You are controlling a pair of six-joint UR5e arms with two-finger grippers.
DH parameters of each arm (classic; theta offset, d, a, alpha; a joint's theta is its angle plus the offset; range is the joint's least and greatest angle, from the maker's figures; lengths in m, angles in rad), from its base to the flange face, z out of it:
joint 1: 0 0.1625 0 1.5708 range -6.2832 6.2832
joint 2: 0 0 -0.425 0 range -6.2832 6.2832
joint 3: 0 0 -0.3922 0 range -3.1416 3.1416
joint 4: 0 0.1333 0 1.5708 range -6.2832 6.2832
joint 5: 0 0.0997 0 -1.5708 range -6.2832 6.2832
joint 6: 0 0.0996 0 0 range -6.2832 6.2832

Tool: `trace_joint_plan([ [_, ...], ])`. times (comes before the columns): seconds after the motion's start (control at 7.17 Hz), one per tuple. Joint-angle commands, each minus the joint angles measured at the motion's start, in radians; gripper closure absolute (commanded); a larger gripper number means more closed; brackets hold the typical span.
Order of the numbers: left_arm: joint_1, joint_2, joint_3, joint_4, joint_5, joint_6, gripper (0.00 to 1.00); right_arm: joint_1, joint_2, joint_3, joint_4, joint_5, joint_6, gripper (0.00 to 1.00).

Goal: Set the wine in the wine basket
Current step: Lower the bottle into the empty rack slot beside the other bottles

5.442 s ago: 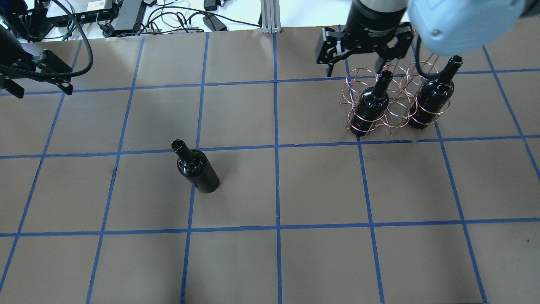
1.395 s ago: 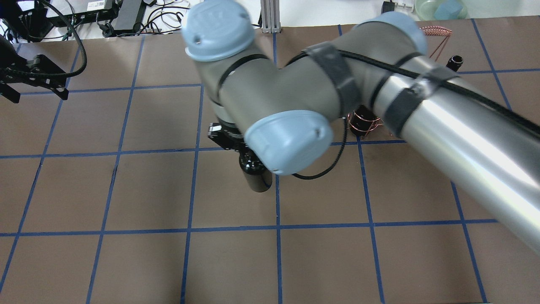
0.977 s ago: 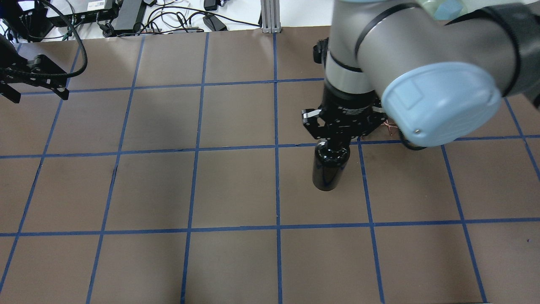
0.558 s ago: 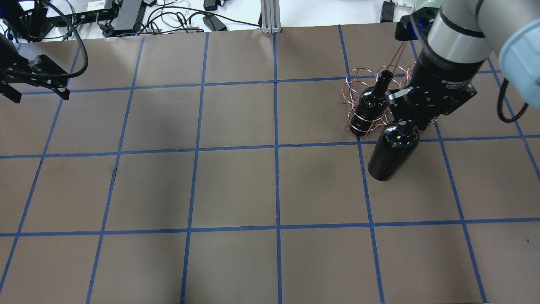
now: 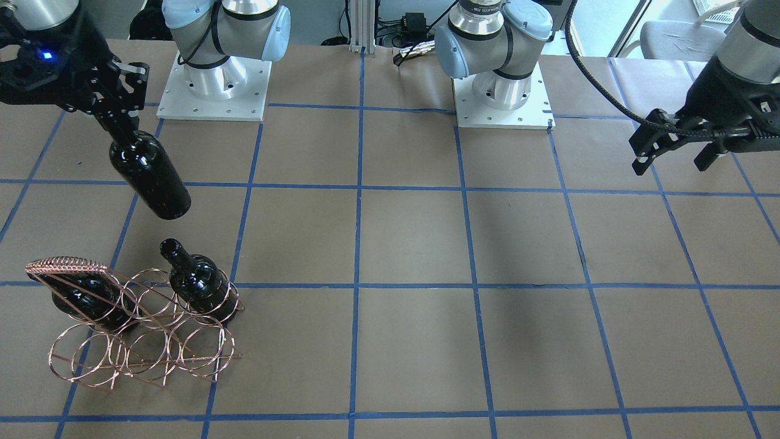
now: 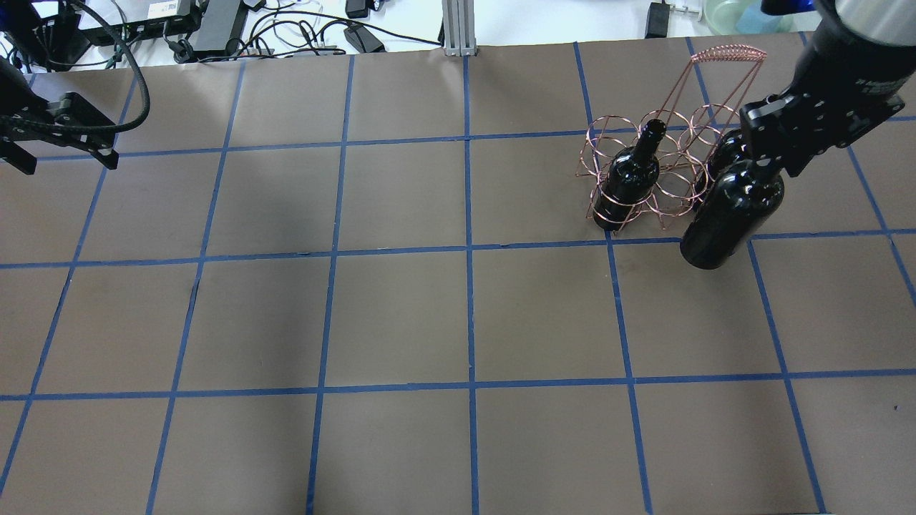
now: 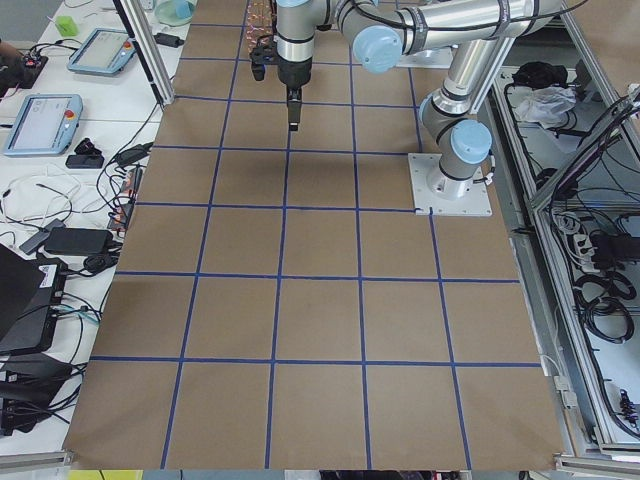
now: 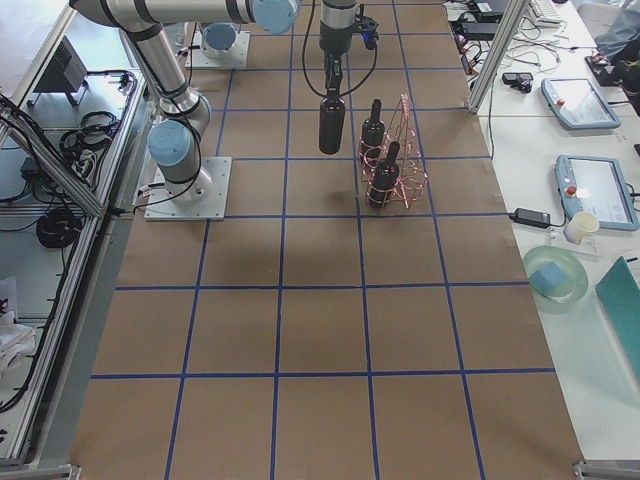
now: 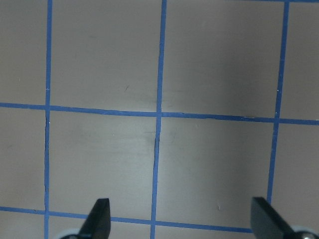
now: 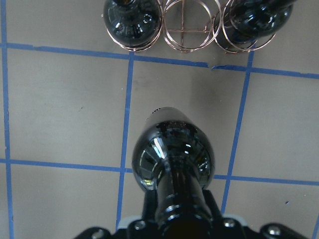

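Right jaws clamped your wine [image 6: 730, 211] by the neck, half hiding a bottle [image 6: 726, 148] in the wine basket [image 6: 724, 51]; left jaws gaped wide.

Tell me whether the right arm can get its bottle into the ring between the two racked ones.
Probably yes: the right gripper holds the wine by the neck, lifted beside the wine basket, and that middle ring is empty. The racked bottles and handle crowd it.

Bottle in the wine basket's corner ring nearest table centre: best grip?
The neck, from straight above. The bottle stands upright, and the wine basket's wire rings wrap its body, so only the neck stands clear.
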State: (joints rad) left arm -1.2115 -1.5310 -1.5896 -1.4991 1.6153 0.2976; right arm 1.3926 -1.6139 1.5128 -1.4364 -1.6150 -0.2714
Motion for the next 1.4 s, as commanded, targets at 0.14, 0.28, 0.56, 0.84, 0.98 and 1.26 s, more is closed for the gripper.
trace_joint_plan([
  [0.14,0.001,0.003,-0.001,-0.004,0.000,0.000,0.00,-0.017,0.193,-0.208,-0.010,0.061,-0.008,0.70],
  [0.28,0.000,0.003,-0.001,-0.006,0.001,0.000,0.00,-0.015,0.206,-0.220,-0.031,0.060,-0.006,0.69],
  [0.56,-0.005,0.003,-0.001,-0.015,0.000,0.000,0.00,-0.015,0.226,-0.220,-0.059,0.052,-0.008,0.69],
  [0.84,-0.005,0.003,-0.001,-0.015,0.000,0.000,0.00,-0.014,0.242,-0.217,-0.062,0.049,-0.006,0.69],
  [0.98,-0.006,0.003,-0.001,-0.015,0.000,0.000,0.00,-0.014,0.252,-0.214,-0.070,0.050,-0.006,0.69],
  [1.26,-0.008,0.005,-0.001,-0.015,-0.005,-0.002,0.00,-0.012,0.264,-0.209,-0.071,0.050,-0.006,0.69],
])
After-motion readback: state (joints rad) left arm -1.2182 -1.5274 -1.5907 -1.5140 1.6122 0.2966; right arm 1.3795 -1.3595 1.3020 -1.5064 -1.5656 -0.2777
